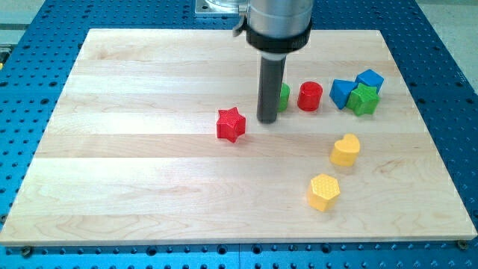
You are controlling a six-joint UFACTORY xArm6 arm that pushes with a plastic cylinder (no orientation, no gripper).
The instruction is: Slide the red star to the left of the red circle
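Note:
The red star (231, 124) lies near the board's middle. The red circle (310, 96) stands to its upper right. My tip (268, 119) rests on the board just right of the red star, a small gap apart, and left of the red circle. A green block (283, 96) is partly hidden behind the rod, between it and the red circle.
A blue block (342, 93), a blue cube (369, 79) and a green star (364, 99) cluster at the view's right. A yellow heart (345, 149) and a yellow hexagon (324, 192) lie lower right. The wooden board (134, 164) sits on a blue perforated table.

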